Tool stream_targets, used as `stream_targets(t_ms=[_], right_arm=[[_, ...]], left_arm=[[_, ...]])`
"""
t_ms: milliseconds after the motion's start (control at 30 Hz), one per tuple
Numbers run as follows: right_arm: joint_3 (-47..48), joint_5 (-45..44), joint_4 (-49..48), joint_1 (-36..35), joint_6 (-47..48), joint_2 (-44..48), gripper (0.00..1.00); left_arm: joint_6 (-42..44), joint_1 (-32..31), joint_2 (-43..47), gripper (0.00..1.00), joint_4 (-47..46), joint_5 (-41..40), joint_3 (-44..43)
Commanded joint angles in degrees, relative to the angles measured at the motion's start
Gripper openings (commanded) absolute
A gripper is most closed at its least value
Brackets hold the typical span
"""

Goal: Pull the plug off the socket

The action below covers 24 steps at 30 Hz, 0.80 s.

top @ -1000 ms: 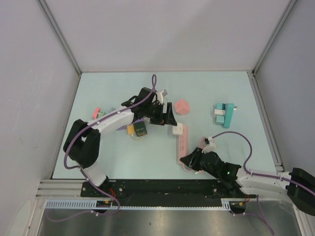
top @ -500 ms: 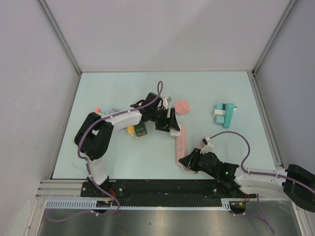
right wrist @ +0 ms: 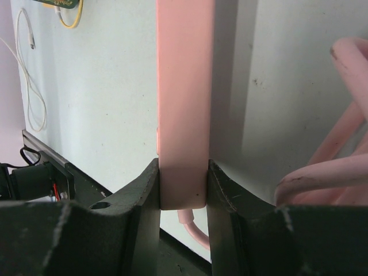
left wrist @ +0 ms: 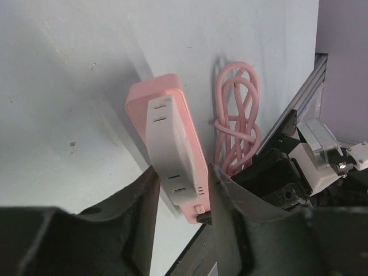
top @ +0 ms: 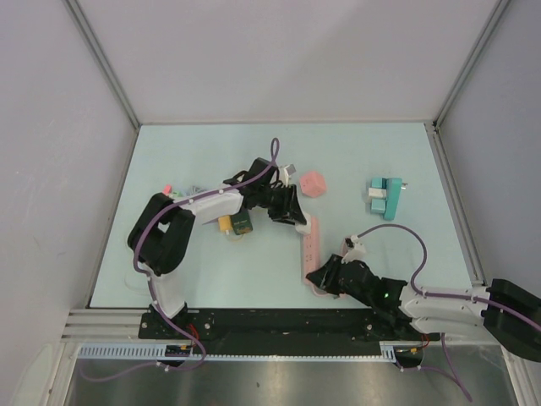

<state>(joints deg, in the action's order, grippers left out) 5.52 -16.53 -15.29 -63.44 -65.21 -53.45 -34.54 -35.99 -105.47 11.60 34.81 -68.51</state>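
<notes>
We see a pale table [top: 194,262] from above, with one pink power strip [top: 310,245] lying right of centre and running from far to near. The right gripper [right wrist: 182,172] has both fingers pressed flat against the narrow sides of the strip's near end, pinning it. The left gripper [top: 295,215] sits over the far end with its jaws parted; the strip shows in the gap and nothing is clamped. We can pick out the white plug at the strip's far end in the top view, though the slots on the strip's white face look bare in the left wrist view. We judge a plug to be light, hard plastic held only by prong friction, best pinched on its flat sides and drawn straight out. The strip looks light, stiff and smooth, so it would lift unless held. We count one strip, one white plug, one soft coiled pink cable [left wrist: 236,123], two grippers, one pink block [top: 313,183], one teal-and-white adapter [top: 385,197] and one green-and-yellow block [top: 239,222].
</notes>
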Motion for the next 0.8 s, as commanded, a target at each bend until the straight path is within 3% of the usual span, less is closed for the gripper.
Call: stream_targets(t_ms=[0,133,267,367,600,767], right_arm=[[3.0,-1.9,-2.1,-0.5,1.1,-0.5,0.32],[5.1,-2.6,0.2,-0.3,1.7,-0.5,0.42],[7.6,-3.8,4.0,2.4,2.5,-0.8,0.53],[8.7,-0.4,4.7,7.6,3.9,-1.4,0.58],[12.0,7.8,3.6,19.6,11.0,-4.8,0.6],[16.2,12.7,4.0,23.4,16.9,-10.2,0.55]], left_arm=[[-0.2,-0.2,-0.8,0.44,-1.1,1.8,-0.7],[0.1,-0.2,-1.8,0.35,-0.2,1.7,-1.0],[0.4,-0.3,-1.9,0.12,0.3,1.3,-1.2],[0.7,-0.3,-2.2,0.0,0.6,1.5,-1.3],[1.1,-0.3,-2.7,0.01,1.3,2.2,-1.5],[1.4,-0.2,-3.0,0.01,1.9,2.3,-1.8]])
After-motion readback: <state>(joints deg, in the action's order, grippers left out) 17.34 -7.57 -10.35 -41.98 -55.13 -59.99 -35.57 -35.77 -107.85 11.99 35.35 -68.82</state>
